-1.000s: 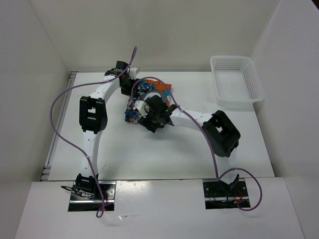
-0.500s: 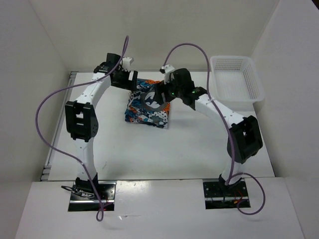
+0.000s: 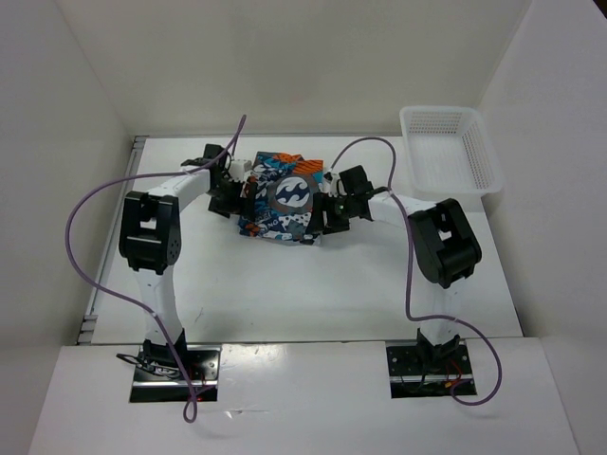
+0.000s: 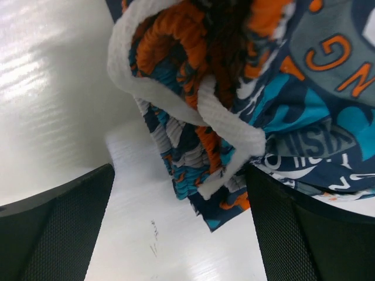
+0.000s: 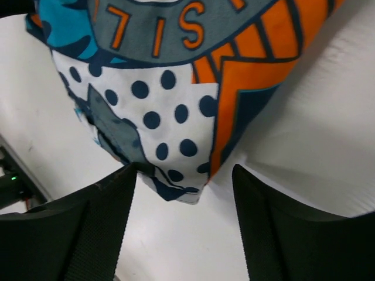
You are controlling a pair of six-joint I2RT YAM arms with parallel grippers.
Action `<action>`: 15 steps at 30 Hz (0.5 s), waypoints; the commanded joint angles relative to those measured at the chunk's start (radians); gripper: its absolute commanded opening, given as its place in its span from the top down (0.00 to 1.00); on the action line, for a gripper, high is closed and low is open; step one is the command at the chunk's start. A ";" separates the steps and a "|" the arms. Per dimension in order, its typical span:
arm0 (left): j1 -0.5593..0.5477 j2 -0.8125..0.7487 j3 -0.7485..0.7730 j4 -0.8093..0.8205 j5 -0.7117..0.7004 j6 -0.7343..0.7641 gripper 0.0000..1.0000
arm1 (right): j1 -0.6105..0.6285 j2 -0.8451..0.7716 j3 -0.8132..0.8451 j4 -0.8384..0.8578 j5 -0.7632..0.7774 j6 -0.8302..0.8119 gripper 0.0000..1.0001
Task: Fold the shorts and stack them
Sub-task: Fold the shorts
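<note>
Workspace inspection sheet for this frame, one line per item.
Surface: white table, faint scuff marks near the left gripper.
Job's things: shorts lying spread out and rumpled, far centre.
Clutter: white mesh basket, far right, nothing in it.
Grippers: left gripper open, astride the shorts' drawstring edge; right gripper open at the opposite corner.
Cables: purple cables loop off both arms; no snag seen.
Surroundings: white enclosure walls; nothing else seen.

- Robot lab cell.
- Plain white panels wall the white table beyond and beside the jaws.
- Left arm and right arm bolted to base plates behind the jaws; purple cables loop loose.
</note>
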 commanded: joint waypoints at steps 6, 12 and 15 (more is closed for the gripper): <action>0.000 0.014 -0.038 0.032 0.087 0.004 0.13 | 0.000 -0.012 -0.104 0.089 -0.103 0.121 0.50; -0.009 -0.030 -0.097 0.023 0.149 0.004 0.29 | 0.000 -0.032 -0.126 0.109 -0.078 0.096 0.94; -0.018 -0.078 -0.159 0.023 0.190 0.004 0.29 | -0.010 -0.072 -0.135 0.073 -0.078 0.058 1.00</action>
